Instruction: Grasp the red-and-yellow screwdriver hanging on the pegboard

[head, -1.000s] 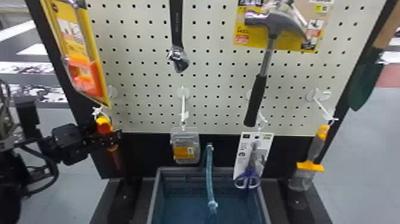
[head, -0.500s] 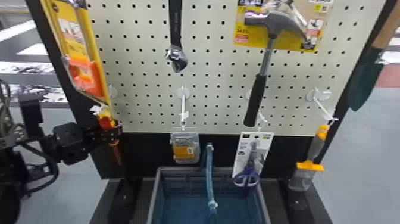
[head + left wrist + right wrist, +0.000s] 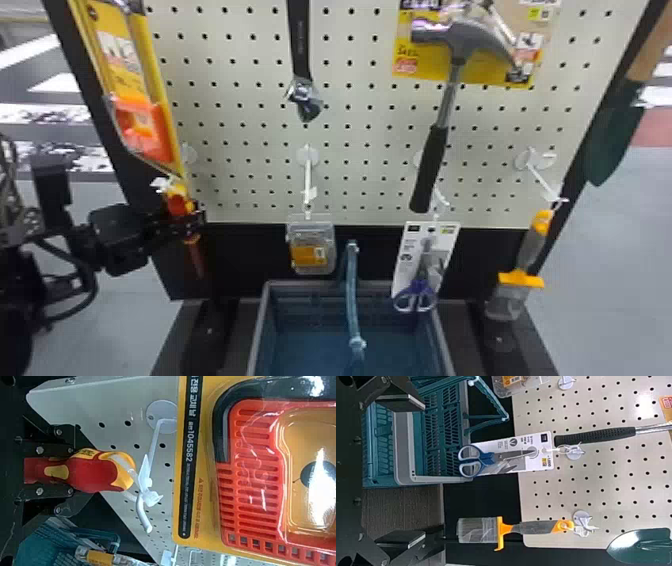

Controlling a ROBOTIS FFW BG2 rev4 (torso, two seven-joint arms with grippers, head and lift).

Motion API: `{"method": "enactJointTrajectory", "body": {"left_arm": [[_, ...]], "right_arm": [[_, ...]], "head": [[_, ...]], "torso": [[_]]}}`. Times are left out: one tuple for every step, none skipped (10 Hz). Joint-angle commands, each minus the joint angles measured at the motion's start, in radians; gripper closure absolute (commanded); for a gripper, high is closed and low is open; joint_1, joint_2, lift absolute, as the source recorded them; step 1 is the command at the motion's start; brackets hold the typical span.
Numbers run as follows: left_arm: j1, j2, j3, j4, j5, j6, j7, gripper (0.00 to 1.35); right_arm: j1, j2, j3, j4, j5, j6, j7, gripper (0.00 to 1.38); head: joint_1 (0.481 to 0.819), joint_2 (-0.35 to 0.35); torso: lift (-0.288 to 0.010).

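Note:
In the head view my left gripper (image 3: 181,222) is at the pegboard's lower left, around the handle of the red-and-yellow screwdriver (image 3: 177,200), whose shaft points down below the fingers. The left wrist view has the screwdriver (image 3: 93,471) between both fingers of my left gripper (image 3: 49,471), which is shut on the handle. The handle's yellow end is still looped on the white hook (image 3: 143,512). In the right wrist view my right gripper (image 3: 411,471) stands open, nothing between its fingers, facing the scissors and brush side of the board.
A packaged saw (image 3: 135,115) hangs just above the screwdriver. Along the pegboard (image 3: 240,120) hang a wrench (image 3: 301,50), a hammer (image 3: 432,160), a small pack (image 3: 311,252), scissors (image 3: 419,295) and a brush (image 3: 530,250). A blue basket (image 3: 260,325) stands below.
My left gripper has shifted slightly right and its fingers have closed around the screwdriver handle, which now hangs a little differently. The other hanging tools have stayed where they were.

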Motion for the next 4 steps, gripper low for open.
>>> {"method": "enactJointTrajectory", "body": {"left_arm": [[0.0,0.0,0.0,-0.002,-0.001,0.002,0.0,1.05],[0.0,0.0,0.0,-0.004,-0.001,0.002,0.0,1.05],[0.002,0.0,0.0,-0.004,-0.003,0.002,0.0,1.05],[0.002,-0.001,0.0,-0.004,-0.004,0.003,0.0,1.05]], "right_arm": [[0.0,0.0,0.0,0.0,0.001,0.0,0.0,0.16],[0.0,0.0,0.0,0.0,0.001,0.0,0.0,0.16],[0.0,0.002,0.0,0.0,0.001,0.0,0.0,0.16],[0.0,0.002,0.0,0.0,0.001,0.0,0.0,0.16]], "head": [[0.549,0.0],[0.549,0.0],[0.549,0.0],[0.549,0.0]], "torso": [[-0.1],[-0.1],[-0.1],[-0.1]]}}
